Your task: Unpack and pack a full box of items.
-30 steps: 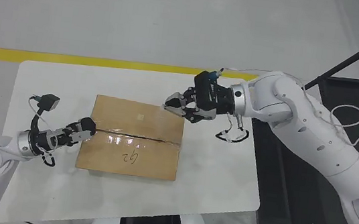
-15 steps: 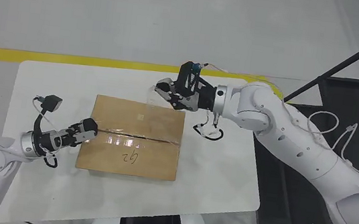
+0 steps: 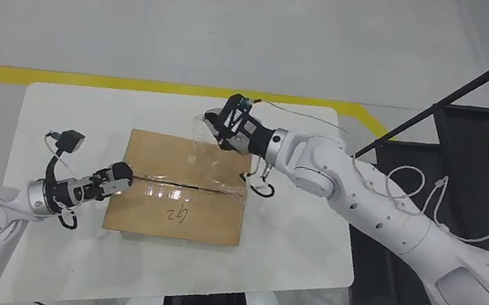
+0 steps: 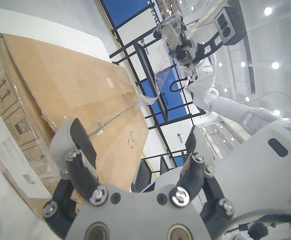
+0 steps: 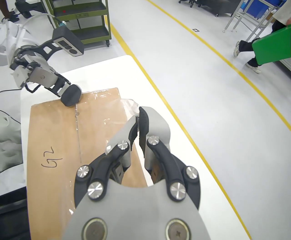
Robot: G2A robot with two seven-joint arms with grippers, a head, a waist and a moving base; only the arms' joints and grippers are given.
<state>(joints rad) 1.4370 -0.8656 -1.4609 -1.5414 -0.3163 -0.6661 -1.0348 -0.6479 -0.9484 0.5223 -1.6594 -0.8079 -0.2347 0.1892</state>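
A closed brown cardboard box (image 3: 181, 186) with a handwritten mark lies on the white table (image 3: 293, 241). Clear tape runs along its centre seam. My right gripper (image 3: 221, 124) hovers over the box's far edge, shut on a crumpled strip of clear tape (image 5: 130, 104). The tape strip (image 4: 162, 68) trails from the gripper down to the seam's far end. My left gripper (image 4: 136, 129) is open at the box's left side. One of its fingers (image 5: 69, 93) rests on the box top at the seam's end. The box contents are hidden.
A black metal rack (image 3: 476, 172) stands just right of the table. A yellow floor line (image 3: 97, 82) runs behind the table's far edge. Bare table surface lies right of the box and in front of it.
My right gripper has moved left along the box's far edge, from just inside the right corner to near the middle, peeling the tape strip along with it. The left arm has kept still.
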